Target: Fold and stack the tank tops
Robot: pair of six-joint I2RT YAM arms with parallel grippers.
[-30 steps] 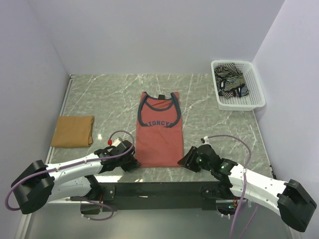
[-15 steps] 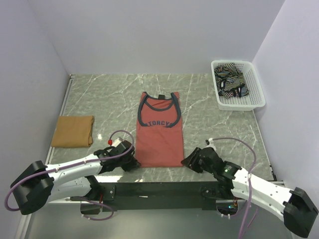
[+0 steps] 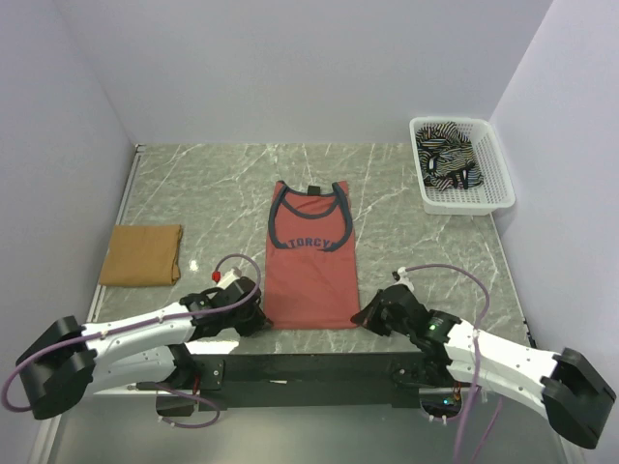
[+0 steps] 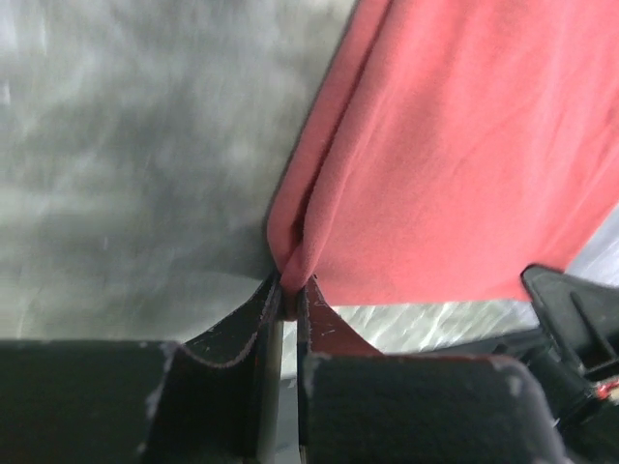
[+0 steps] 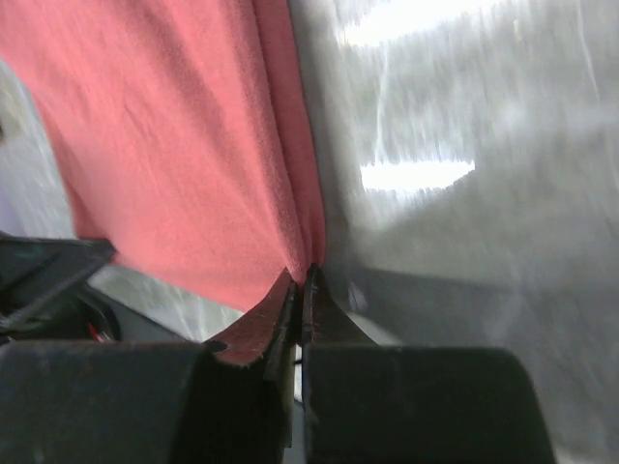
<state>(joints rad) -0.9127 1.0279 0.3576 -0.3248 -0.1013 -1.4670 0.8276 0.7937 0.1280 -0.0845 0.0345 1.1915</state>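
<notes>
Currently the brick-red tank top (image 3: 311, 256) lies flat mid-table, dark lettering up, soft knit smooth. The left gripper (image 4: 290, 290) and right gripper (image 5: 302, 282) each clamp a near hem corner, puckering it. Bare marbled table (image 3: 213, 184) flanks both sides. The mustard-tan top (image 3: 142, 254) sits folded far left.

The left arm (image 3: 145, 333) and right arm (image 3: 498, 353) are lying low, angling inward. The left gripper (image 4: 290, 290) is pinching the red top (image 3: 311, 280) at its near-left corner, jaws closed; the right gripper (image 5: 302, 280) is pinching its near-right corner.
</notes>
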